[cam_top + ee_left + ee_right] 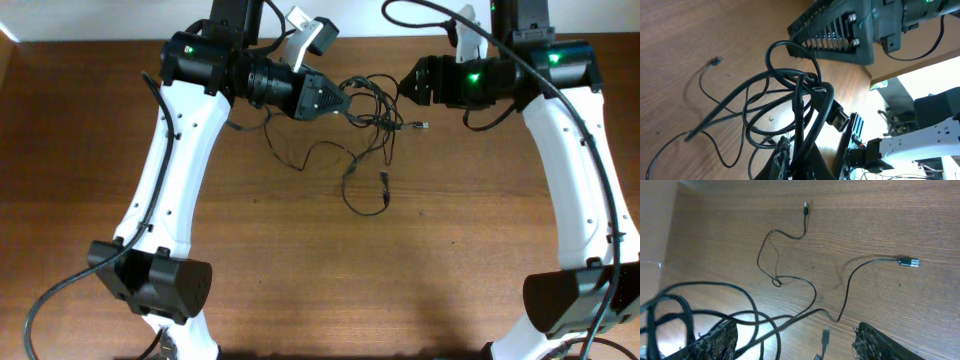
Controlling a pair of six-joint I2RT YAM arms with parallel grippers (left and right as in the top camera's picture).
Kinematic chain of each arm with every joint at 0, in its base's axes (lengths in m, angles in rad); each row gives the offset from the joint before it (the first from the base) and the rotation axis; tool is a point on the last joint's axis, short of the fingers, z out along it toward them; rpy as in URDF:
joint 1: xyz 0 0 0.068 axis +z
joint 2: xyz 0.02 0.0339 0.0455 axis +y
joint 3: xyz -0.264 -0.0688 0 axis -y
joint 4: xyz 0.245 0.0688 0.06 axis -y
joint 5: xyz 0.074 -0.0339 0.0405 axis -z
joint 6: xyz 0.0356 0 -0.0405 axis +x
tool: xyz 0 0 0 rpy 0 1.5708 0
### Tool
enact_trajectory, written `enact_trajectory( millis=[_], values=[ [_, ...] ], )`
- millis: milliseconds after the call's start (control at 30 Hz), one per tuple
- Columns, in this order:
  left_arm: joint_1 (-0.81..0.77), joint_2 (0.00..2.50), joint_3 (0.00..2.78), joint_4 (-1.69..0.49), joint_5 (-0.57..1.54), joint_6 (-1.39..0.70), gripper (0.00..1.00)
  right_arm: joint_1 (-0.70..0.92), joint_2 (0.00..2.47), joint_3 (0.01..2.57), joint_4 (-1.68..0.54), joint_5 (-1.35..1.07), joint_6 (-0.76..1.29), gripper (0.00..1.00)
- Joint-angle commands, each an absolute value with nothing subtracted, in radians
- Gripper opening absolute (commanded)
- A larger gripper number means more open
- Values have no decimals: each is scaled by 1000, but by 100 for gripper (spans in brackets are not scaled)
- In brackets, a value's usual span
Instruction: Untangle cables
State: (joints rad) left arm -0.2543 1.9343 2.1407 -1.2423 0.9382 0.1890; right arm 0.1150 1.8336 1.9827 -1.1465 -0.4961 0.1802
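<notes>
Pinching the cables tight in left gripper, near middle of far table edge. Holding right gripper fingers wide apart, nothing pinched, just beside the tangle. Trailing loose plug ends flat on the wood toward table centre.

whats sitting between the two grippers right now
The tangled cables fill the gap between the left gripper and the right gripper. The overhead view shows this best.
</notes>
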Motion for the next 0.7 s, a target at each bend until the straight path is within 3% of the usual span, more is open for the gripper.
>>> enact_trajectory(
  millis=[0,267,667],
  values=[
    [-262,1918,2148,-1259,912,188,0,105,1825,2000,-1143,-517,221,76],
    [-304,1918,2148,-1275,816,188,0,88,1824,2005,-1110,-666,216,75],
    [-312,1918,2148,-1273,814,188,0,178,1858,1999,-1197,-499,207,72]
  ],
)
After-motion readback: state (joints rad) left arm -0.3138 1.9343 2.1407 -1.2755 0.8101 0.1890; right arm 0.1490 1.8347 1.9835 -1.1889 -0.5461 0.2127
